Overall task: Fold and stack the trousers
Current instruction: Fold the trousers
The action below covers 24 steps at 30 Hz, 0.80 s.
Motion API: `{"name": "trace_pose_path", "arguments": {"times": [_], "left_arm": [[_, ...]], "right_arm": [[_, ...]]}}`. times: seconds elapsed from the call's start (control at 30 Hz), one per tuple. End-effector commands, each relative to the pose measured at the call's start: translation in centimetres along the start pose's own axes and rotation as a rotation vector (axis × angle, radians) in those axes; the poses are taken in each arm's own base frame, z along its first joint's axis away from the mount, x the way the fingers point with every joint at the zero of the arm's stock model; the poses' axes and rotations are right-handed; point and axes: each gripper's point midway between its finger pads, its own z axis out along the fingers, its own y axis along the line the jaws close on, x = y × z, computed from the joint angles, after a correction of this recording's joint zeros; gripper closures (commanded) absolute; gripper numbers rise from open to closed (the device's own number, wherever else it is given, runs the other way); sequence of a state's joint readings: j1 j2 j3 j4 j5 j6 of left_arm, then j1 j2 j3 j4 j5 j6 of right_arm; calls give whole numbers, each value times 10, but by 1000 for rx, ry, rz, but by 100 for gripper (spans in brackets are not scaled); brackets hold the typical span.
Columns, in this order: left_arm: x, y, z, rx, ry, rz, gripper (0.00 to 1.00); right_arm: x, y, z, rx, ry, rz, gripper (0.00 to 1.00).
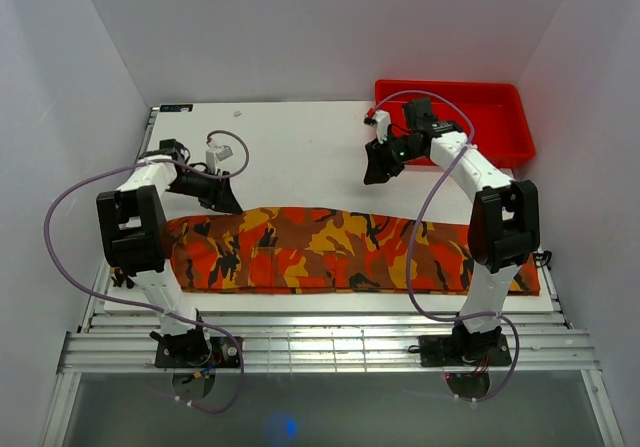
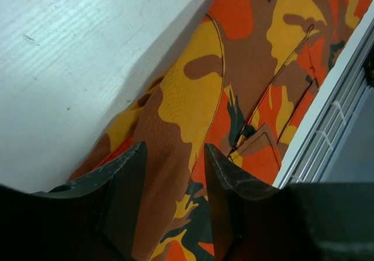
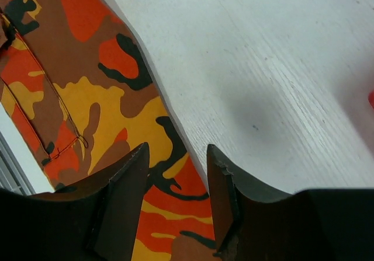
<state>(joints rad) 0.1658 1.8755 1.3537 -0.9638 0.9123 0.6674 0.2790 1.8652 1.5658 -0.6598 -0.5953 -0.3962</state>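
Observation:
The trousers (image 1: 330,252), camouflage in orange, red, yellow and dark brown, lie folded into a long strip along the near edge of the white table (image 1: 300,147). My left gripper (image 1: 222,199) hangs over the strip's far edge near its left end. In the left wrist view its jaws (image 2: 175,147) stand open over the cloth (image 2: 193,91), with nothing between them. My right gripper (image 1: 378,172) hovers just beyond the strip's far edge, right of the middle. In the right wrist view it (image 3: 177,147) is open, straddling the hem line of the cloth (image 3: 87,97) from above.
A red plastic tray (image 1: 520,132) stands at the table's back right corner, just behind the right arm. A metal rail frame (image 1: 330,347) runs along the near table edge; it also shows in the left wrist view as slats (image 2: 327,132). White walls enclose the table.

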Motion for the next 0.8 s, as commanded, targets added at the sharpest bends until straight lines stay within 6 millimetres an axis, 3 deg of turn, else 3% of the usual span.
{"name": "trace_pose_path", "arguments": {"times": [0.0, 0.07, 0.2, 0.3, 0.33, 0.43, 0.47, 0.77], "left_arm": [[2, 0, 8, 3, -15, 17, 48], [4, -1, 10, 9, -10, 24, 54], [11, -5, 15, 3, 19, 49, 55], [16, -11, 16, 7, 42, 82, 67], [14, -14, 14, 2, 42, 97, 78], [16, -21, 10, -5, 53, 140, 90], [17, -23, 9, -7, 57, 148, 99], [33, -48, -4, -26, 61, 293, 100]], "right_arm": [[-29, 16, 12, -60, -57, -36, 50], [-31, 17, 20, -81, -59, -26, 50], [-31, 24, 35, -122, -71, 4, 49], [-33, 28, 45, -153, -84, 32, 49], [-33, 28, 48, -160, -85, 39, 49], [-40, 32, 54, -178, -105, 39, 49], [-42, 32, 56, -180, -108, 38, 49], [-66, 38, 68, -251, -145, 8, 44]]}}
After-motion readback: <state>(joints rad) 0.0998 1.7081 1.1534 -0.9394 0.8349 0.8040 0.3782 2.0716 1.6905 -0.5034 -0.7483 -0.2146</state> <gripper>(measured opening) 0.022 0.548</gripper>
